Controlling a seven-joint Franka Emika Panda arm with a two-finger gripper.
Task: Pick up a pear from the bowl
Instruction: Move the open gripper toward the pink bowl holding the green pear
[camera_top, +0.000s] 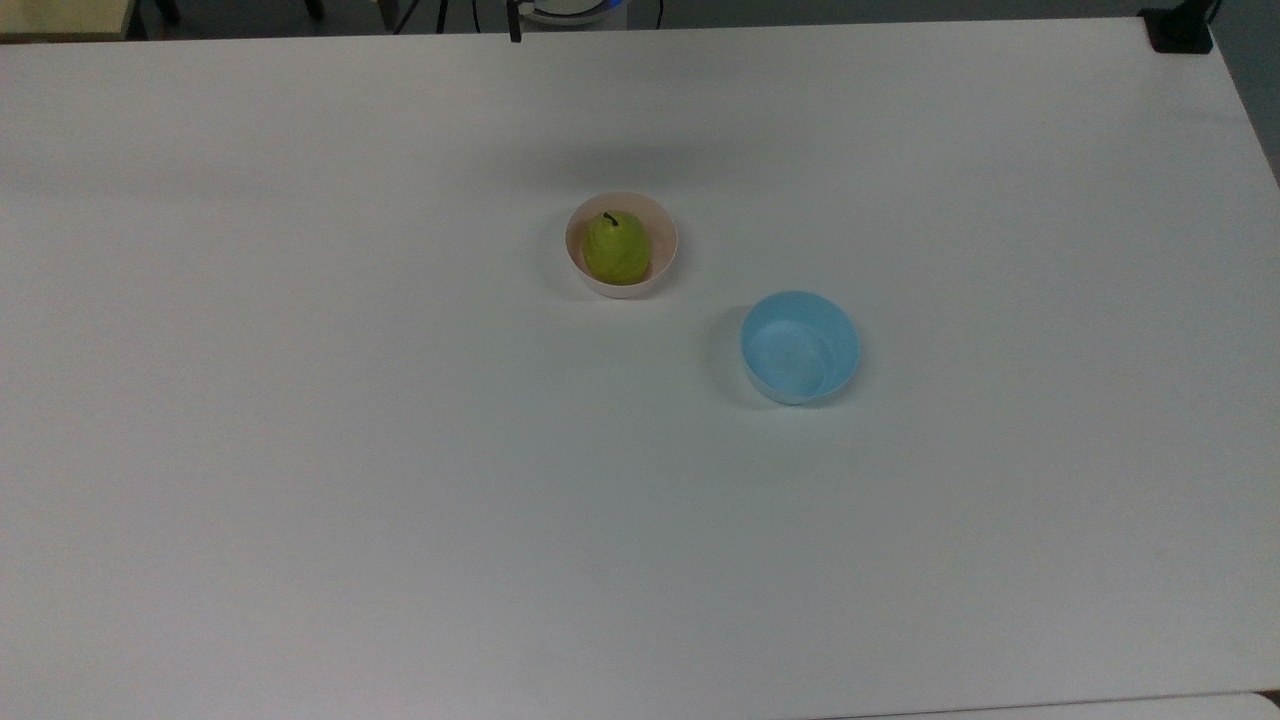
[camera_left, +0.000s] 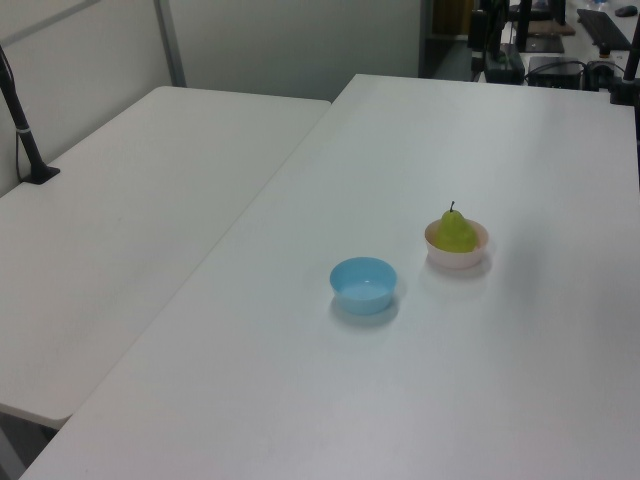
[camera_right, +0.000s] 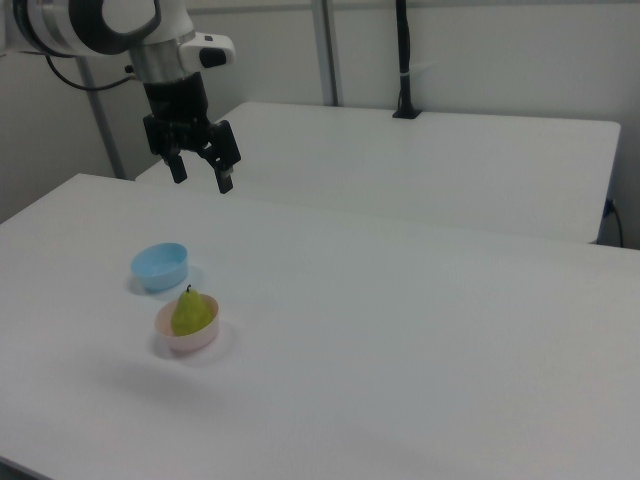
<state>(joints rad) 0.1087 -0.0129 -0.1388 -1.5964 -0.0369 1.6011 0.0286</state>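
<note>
A yellow-green pear (camera_top: 616, 250) (camera_left: 455, 231) (camera_right: 191, 312) with a short dark stem stands upright in the small pale pink bowl (camera_top: 661, 222) (camera_left: 453, 260) (camera_right: 190, 340) near the middle of the white table. In the right view my gripper (camera_right: 202, 177) hangs open high above the table, up and to the right view's left, well clear of the pear and bowl, with nothing between its black fingers.
A slightly larger light blue bowl (camera_top: 800, 347) (camera_left: 364, 284) (camera_right: 159, 266) sits empty close beside the pink one. A second white table (camera_left: 120, 230) (camera_right: 450, 160) adjoins this one. A black post (camera_left: 22, 120) stands on that table.
</note>
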